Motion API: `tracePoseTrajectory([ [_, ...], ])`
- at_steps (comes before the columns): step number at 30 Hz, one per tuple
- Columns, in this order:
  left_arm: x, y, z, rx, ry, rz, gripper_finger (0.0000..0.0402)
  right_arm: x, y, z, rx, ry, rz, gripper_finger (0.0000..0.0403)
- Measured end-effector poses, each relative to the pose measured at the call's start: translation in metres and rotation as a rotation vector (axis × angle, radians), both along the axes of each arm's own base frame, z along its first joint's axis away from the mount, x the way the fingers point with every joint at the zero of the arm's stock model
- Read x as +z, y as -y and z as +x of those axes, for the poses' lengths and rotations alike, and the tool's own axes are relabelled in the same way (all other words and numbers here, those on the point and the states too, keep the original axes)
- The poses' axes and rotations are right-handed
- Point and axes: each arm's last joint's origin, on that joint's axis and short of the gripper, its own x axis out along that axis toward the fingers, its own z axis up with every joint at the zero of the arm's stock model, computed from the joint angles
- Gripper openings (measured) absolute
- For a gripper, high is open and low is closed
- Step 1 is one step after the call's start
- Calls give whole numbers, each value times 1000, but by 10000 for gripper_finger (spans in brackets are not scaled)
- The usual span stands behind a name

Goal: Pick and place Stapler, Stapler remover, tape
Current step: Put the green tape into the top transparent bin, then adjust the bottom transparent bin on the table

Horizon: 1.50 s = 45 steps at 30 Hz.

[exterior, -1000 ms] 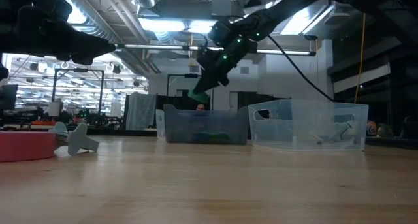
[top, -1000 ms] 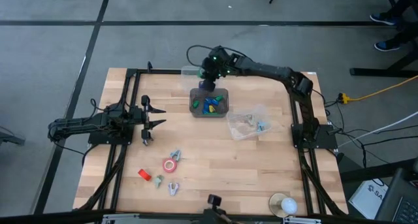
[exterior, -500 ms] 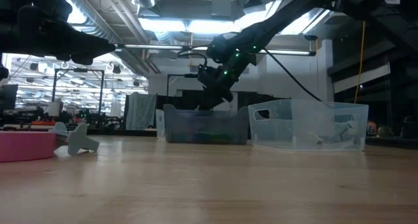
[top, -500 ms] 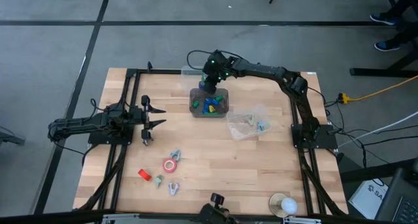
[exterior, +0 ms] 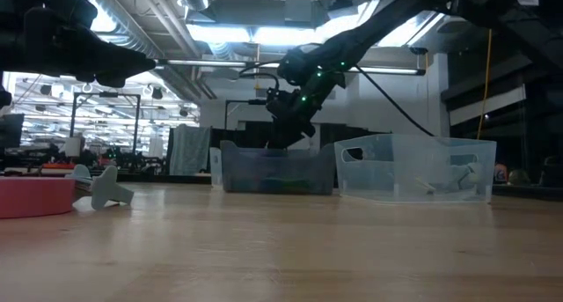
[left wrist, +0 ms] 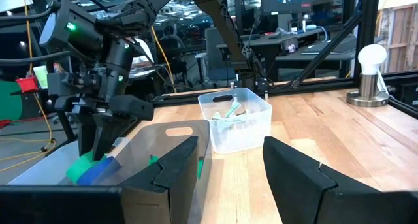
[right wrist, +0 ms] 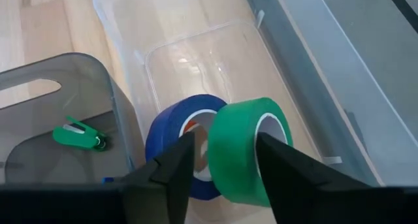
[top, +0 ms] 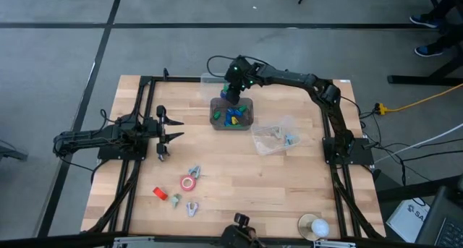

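Your right gripper (top: 230,96) hangs at the table's far edge, between the grey bin (top: 231,113) and a clear shallow tray (right wrist: 196,61) just behind it. The open wood in the table's middle (top: 239,176) gives you the most room. The fingers stand apart. A green tape roll (right wrist: 243,152) sits between them with a blue tape roll (right wrist: 173,136) beside it, both smooth rings resting in the clear tray; you cannot tell whether the pads touch the green one. A green stapler lies in the grey bin. A red tape roll (top: 188,182) lies flat near the front. Your left gripper (top: 165,130) waits at the left side, fingers spread and empty.
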Motion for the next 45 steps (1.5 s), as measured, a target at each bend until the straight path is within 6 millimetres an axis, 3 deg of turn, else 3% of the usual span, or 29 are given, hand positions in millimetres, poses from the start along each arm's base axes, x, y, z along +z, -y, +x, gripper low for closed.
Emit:
tracePoseTrajectory([
  [9, 0, 0, 0, 0, 0, 0, 169, 28, -3, 3, 10, -46, 26, 187],
  [16, 0, 0, 0, 0, 0, 0, 169, 52, -29, 13, 69, -84, 45, 187],
  [27, 0, 0, 0, 0, 0, 0, 169, 53, -114, 43, 292, -97, 15, 187],
  [33, 0, 0, 0, 0, 0, 0, 169, 49, -165, 47, 420, -167, 23, 187],
  [38, 0, 0, 0, 0, 0, 0, 169, 36, -206, 48, 514, -196, 19, 187],
  [45, 0, 0, 0, 0, 0, 0, 169, 1, -250, 45, 566, -202, 39, 187],
])
